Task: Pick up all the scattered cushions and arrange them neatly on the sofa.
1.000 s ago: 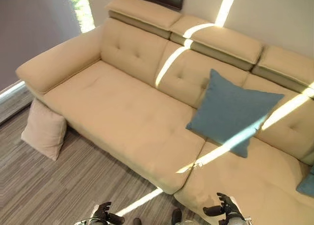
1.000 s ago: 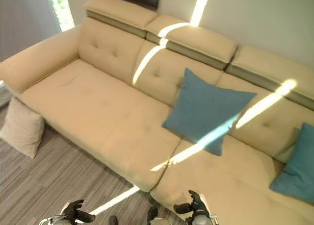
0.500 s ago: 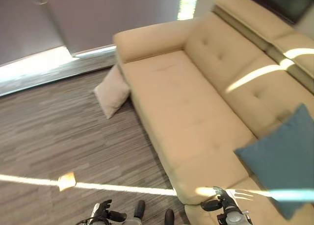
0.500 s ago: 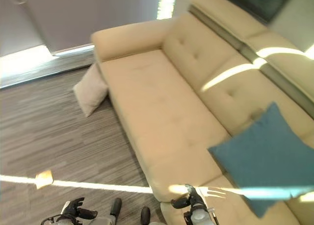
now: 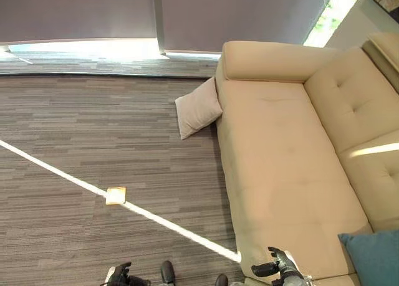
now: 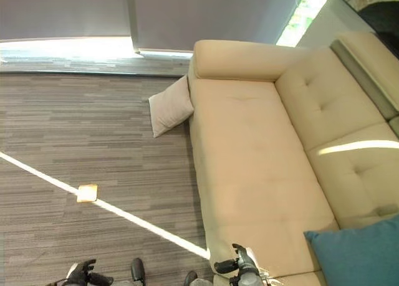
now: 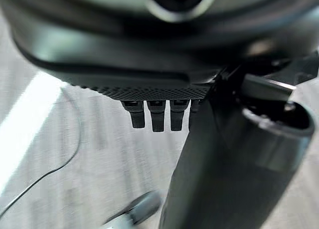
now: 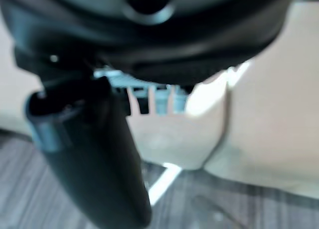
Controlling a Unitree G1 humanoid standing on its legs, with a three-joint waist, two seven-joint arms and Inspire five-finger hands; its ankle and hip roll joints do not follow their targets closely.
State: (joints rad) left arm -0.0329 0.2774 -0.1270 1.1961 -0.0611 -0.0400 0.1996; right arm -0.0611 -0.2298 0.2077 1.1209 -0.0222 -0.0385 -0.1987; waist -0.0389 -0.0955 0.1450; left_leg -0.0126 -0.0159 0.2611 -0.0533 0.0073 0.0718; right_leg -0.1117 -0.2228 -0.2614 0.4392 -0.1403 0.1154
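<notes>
While both arms hang low at the bottom edge of the head views, neither robot hand holds or touches anything. The right robot hand (image 5: 279,265) sits at the lower right of centre, over the front corner of the sofa (image 5: 283,167); its thumb sticks out toward frame left and its fingers are loosely relaxed, not curled round any object. Its wrist view shows the fingers (image 8: 149,97) straight in a row with the beige seat beyond them. The left robot hand (image 5: 120,276) shows at the bottom left of centre over the floor (image 5: 93,143), its thumb pointing right; its own wrist view shows straight fingers (image 7: 157,119) in a row above the striped flooring, with nothing between them.

A beige cushion (image 5: 197,108) stands on the floor in the upper middle of the frame, leaning against the sofa's outer side just below the armrest. It is tilted, its long axis running from lower left to upper right, with its top corner touching the sofa. A blue cushion (image 6: 361,258) lies on the sofa seat at the lower right corner of the frame, cut off by the edge, one corner pointing left. A small tan square (image 5: 116,195) lies flat on the floor at centre left, on a bright strip of sunlight.
</notes>
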